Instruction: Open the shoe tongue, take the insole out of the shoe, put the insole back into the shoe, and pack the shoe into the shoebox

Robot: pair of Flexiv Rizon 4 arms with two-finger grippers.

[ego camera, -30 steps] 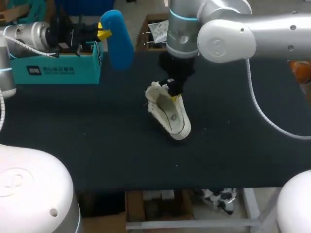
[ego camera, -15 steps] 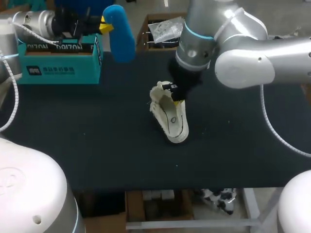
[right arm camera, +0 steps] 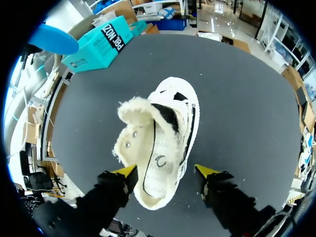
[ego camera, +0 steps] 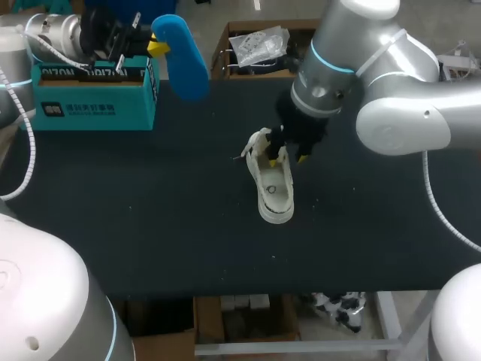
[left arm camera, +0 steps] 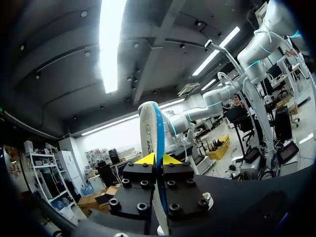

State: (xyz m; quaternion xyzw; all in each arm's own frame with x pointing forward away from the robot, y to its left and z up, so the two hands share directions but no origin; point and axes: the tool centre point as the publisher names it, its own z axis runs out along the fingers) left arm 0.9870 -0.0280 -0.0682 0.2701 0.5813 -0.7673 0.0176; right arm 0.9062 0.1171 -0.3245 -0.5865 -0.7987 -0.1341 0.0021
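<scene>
Left end effector grips the insole; right end effector, opening over the shoe, has just let go of it.

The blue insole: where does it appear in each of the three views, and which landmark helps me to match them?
Head view: upper left, insole held in the left pincer, by the teal shoebox's right end.
Left wrist view: edge-on between that pincer's yellow tips.
Right wrist view: beside the shoebox, far ahead of the right pincer; insole at.
Landmark: the shoebox, in head and right wrist views only.
</scene>
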